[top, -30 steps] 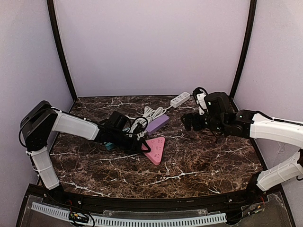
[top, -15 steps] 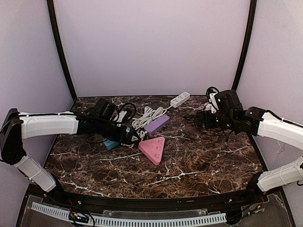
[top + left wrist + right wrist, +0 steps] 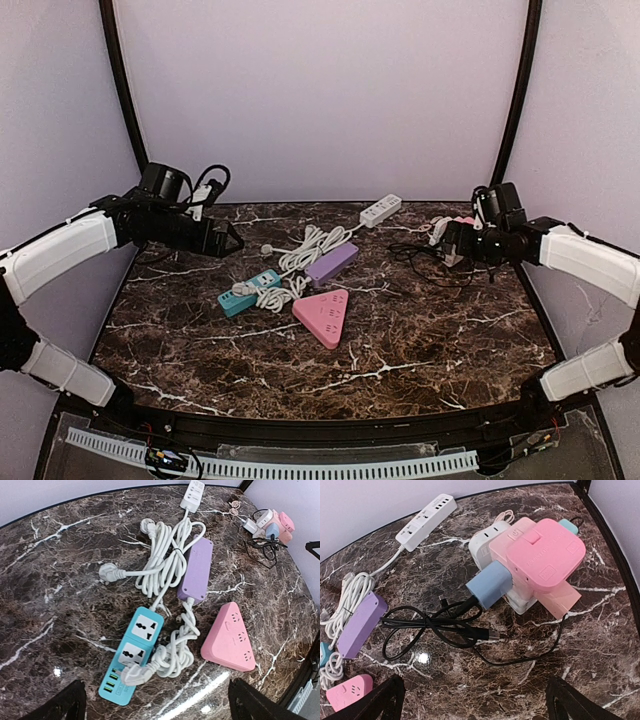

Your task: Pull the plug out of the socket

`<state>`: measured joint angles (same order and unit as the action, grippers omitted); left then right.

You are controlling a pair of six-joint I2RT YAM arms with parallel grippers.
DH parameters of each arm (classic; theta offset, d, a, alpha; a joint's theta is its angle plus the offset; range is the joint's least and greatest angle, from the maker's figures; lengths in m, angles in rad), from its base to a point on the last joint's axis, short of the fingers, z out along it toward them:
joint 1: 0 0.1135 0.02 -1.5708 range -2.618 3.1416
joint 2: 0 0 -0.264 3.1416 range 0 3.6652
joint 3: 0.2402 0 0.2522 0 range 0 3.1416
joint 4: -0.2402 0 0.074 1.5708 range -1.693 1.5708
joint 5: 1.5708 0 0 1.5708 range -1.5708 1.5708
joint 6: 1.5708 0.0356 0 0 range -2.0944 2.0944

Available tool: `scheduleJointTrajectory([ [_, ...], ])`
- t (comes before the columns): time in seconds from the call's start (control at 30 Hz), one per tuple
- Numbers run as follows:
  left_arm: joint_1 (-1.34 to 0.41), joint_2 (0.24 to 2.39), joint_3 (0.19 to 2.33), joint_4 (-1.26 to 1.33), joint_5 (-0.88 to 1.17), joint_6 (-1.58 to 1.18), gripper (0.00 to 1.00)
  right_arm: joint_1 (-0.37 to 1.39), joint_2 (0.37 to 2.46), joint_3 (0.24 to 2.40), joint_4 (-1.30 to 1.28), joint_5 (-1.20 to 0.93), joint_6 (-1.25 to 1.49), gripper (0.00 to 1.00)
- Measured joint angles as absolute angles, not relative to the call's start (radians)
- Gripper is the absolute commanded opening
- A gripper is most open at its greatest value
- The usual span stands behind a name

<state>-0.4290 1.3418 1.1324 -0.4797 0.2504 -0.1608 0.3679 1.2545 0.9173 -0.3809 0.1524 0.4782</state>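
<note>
Both arms swing back to the sides. The left gripper (image 3: 228, 240) and right gripper (image 3: 446, 244) hang empty, fingers spread wide. White plug (image 3: 131, 674) lies loose across the teal power strip (image 3: 141, 639), mid-table.

A: Dark veined tabletop (image 3: 60, 630): polished, stone-like, glossy enough to carry lamp glare.

B: Agreed. And the pink cube socket (image 3: 545, 560)?

A: Smooth moulded plastic, soft satin sheen. Same for the pale blue plug (image 3: 490, 585) on its left face: plastic, nearly matt.

B: Just left of the pink cube socket, black cable (image 3: 435, 625): rubbery jacket, faintly shiny.

A: Further left of it, purple power strip (image 3: 196, 570), teal power strip (image 3: 132, 655), pink triangular power strip (image 3: 231, 637): all smooth plastic, low gloss. White cord (image 3: 165, 560): sleek vinyl-looking sheath.
</note>
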Motion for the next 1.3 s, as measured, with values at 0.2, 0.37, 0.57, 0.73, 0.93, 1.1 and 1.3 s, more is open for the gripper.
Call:
scheduleJointTrajectory([
  [0.2,-0.354,1.341,1.127,-0.467,0.247,-0.104,0.99,0.348,1.338,0.917,-0.339,0.123,0.568,0.91],
  [0.37,-0.293,1.341,1.105,-0.462,0.243,-0.085,0.99,0.348,1.404,0.917,-0.279,0.097,0.627,0.84],
  [0.57,-0.29,1.335,1.094,-0.462,0.237,-0.066,0.99,0.348,1.496,0.922,-0.216,0.068,0.659,0.67],
  [0.73,-0.29,1.316,1.089,-0.461,0.225,-0.058,0.99,0.35,1.542,0.933,-0.19,0.05,0.659,0.48],
  [0.93,-0.29,1.312,1.086,-0.462,0.224,-0.055,0.99,0.352,1.544,0.933,-0.144,0.013,0.653,0.36],
  [1.1,-0.29,1.312,1.083,-0.462,0.224,-0.054,0.99,0.358,1.544,0.933,-0.113,-0.007,0.619,0.5],
  [1.3,-0.29,1.312,1.078,-0.462,0.226,-0.053,0.99,0.396,1.554,0.933,-0.11,0.051,0.503,0.56],
])
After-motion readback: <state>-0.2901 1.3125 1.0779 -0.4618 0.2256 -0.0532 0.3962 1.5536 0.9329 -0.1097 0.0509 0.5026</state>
